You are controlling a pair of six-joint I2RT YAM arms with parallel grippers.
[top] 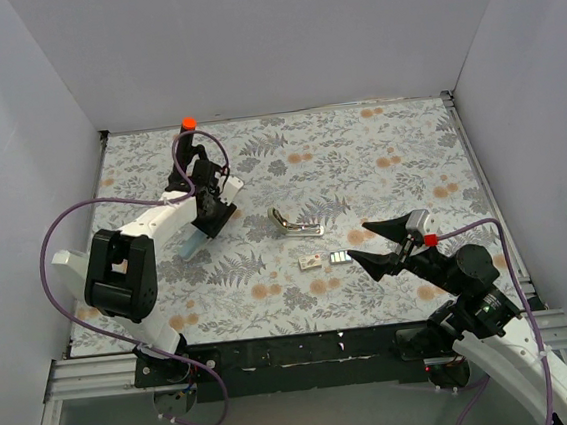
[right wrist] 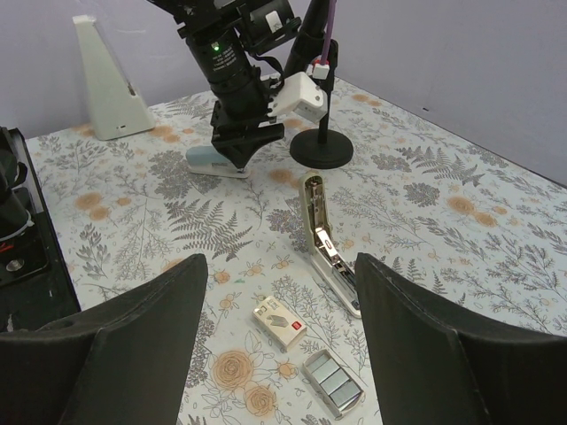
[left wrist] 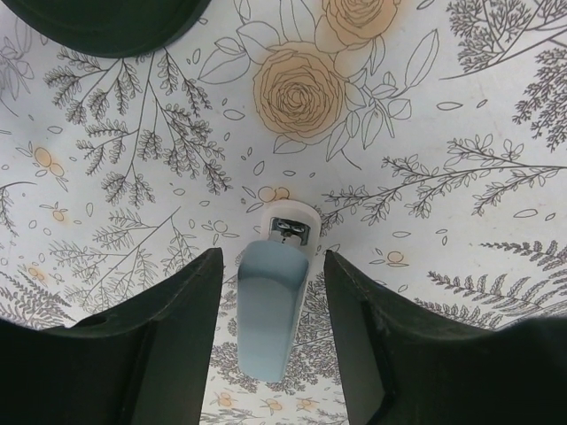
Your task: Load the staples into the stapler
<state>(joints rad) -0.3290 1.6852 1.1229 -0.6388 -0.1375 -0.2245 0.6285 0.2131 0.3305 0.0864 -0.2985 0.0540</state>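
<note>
The pale olive stapler (top: 297, 224) lies hinged open in the middle of the table; the right wrist view shows its silver inside (right wrist: 324, 242). Just near it sit a small whitish box with a red mark (top: 310, 262) (right wrist: 280, 321) and an open tray of silvery staples (top: 338, 257) (right wrist: 334, 382). My right gripper (top: 360, 241) (right wrist: 279, 354) is open and empty, hovering just right of the staples. My left gripper (top: 202, 226) (left wrist: 270, 354) is open, its fingers either side of a light blue bar (top: 192, 243) (left wrist: 268, 312) without touching it.
A black stand with an orange-tipped post (top: 188, 141) rises at the back left, its round base (right wrist: 322, 150) beyond the stapler. A white wedge (right wrist: 108, 84) stands at the left edge. White walls enclose the flowered table (top: 379, 163).
</note>
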